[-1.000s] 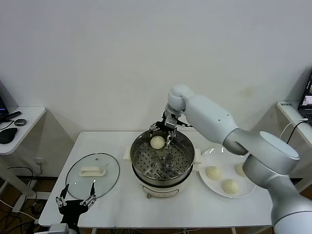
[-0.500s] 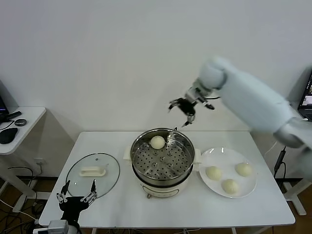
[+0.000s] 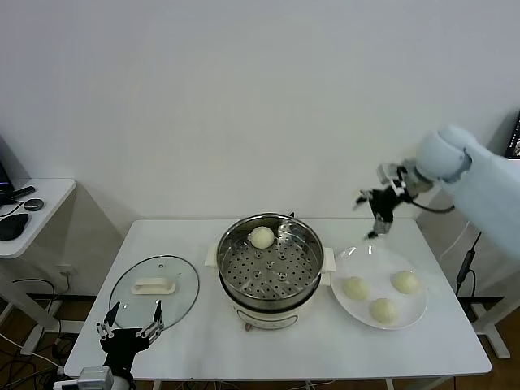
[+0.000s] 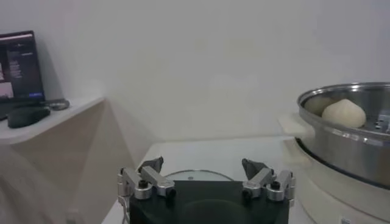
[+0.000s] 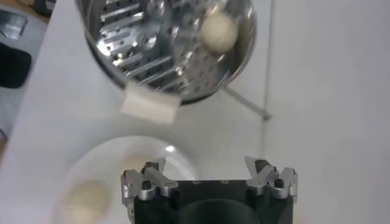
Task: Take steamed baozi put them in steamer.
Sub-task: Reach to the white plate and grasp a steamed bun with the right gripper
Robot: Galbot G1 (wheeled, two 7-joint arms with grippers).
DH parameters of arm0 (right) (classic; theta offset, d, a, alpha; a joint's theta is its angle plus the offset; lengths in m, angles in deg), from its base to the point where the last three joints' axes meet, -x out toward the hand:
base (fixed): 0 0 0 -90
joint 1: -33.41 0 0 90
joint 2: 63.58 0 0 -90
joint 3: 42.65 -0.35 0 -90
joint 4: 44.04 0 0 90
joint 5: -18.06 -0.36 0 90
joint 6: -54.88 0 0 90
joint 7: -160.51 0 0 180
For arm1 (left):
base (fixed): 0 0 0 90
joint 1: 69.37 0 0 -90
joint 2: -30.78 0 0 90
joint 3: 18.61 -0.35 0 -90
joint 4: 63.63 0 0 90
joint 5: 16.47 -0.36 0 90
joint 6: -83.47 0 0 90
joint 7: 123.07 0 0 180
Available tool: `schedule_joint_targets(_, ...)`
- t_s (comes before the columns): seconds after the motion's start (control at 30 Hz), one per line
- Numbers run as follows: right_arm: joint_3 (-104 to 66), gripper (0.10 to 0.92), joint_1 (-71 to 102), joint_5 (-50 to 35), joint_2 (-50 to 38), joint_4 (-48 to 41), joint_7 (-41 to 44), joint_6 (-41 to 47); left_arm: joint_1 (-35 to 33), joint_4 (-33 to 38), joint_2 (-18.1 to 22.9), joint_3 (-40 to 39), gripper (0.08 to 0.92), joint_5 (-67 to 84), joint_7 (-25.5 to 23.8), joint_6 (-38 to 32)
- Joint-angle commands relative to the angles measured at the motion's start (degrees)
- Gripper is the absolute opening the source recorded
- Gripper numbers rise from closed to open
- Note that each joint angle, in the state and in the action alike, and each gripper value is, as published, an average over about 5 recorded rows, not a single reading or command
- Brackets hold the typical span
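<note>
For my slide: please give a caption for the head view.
One bun in the steamer; open right gripper above the plate.

Cream-white baozi (image 3: 262, 237) sits in the shiny perforated silver steamer (image 3: 271, 268).

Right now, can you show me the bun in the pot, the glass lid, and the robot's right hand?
baozi in the steamer (image 3: 262, 236), head view, top of the bun.
glass lid (image 3: 154, 285), head view, its white handle.
right hand (image 3: 374, 214), head view, between the open fingertips.

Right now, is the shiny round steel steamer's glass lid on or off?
Off. The round glass lid lies flat on the table, beside the open steel steamer.
</note>
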State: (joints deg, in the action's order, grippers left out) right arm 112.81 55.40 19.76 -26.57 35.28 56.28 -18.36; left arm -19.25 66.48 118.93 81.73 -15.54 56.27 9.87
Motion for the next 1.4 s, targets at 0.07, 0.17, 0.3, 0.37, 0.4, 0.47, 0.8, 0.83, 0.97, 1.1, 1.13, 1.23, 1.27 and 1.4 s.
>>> schedule_joint_targets(0.07,-9.2,0.823,19.6,11.2,-0.6,1.2,-1.5,5.0,0.1,-0.6,-0.1,0.2,0.823,0.5,0.3,0.4)
schedule_joint_targets(0.17,-10.7,0.823,22.2,14.2,2.4,0.0,-0.4,4.4,0.3,-1.0,0.0,0.4,0.823,0.5,0.3,0.4)
schedule_joint_targets(0.3,-11.8,0.823,23.5,15.6,5.1,-2.0,-0.8,4.5,0.4,-1.0,-0.1,0.4,0.823,0.4,0.1,0.4)
schedule_joint_targets(0.37,-12.1,0.823,23.6,16.1,6.1,-3.1,-1.4,4.5,0.4,-1.0,-0.1,0.4,0.823,0.3,0.1,0.4)
schedule_joint_targets(0.4,-12.2,0.823,23.7,16.3,6.5,-3.6,-1.8,4.6,0.4,-1.0,0.0,0.4,0.823,0.3,0.1,0.4)
schedule_joint_targets(0.47,-12.4,0.823,23.7,16.6,7.1,-4.4,-2.2,4.6,0.5,-1.2,0.0,0.5,0.823,0.3,0.1,0.3)
schedule_joint_targets(0.8,-12.3,0.823,23.9,18.9,8.9,-6.4,-2.4,4.0,0.9,-2.2,0.1,0.9,0.823,0.4,0.1,0.3)
schedule_joint_targets(0.83,-12.3,0.823,23.9,19.5,9.1,-6.8,-2.4,3.8,1.0,-2.3,0.1,0.9,0.823,0.3,0.1,0.3)
schedule_joint_targets(0.97,-12.6,0.823,24.1,20.8,10.1,-8.5,-2.9,3.3,1.0,-2.5,0.2,1.0,0.823,0.3,0.1,0.3)
schedule_joint_targets(1.1,-12.7,0.823,24.2,21.3,10.8,-9.5,-3.7,2.8,1.1,-2.8,0.1,1.0,0.823,0.3,0.1,0.3)
schedule_joint_targets(1.13,-12.8,0.823,24.1,21.3,11.0,-9.7,-3.9,2.8,1.1,-2.8,0.1,1.0,0.823,0.3,0.1,0.3)
schedule_joint_targets(1.23,-12.7,0.823,24.1,21.3,11.5,-10.2,-4.5,2.8,1.2,-2.7,0.2,0.9,0.823,0.2,0.1,0.2)
schedule_joint_targets(1.27,-12.7,0.823,24.1,21.3,11.6,-10.4,-4.7,2.8,1.2,-2.8,0.2,0.9,0.823,0.2,0.0,0.2)
schedule_joint_targets(1.4,-12.6,0.823,24.1,21.3,12.2,-10.9,-5.6,2.8,1.3,-2.9,0.3,0.9,0.823,0.2,0.0,0.2)
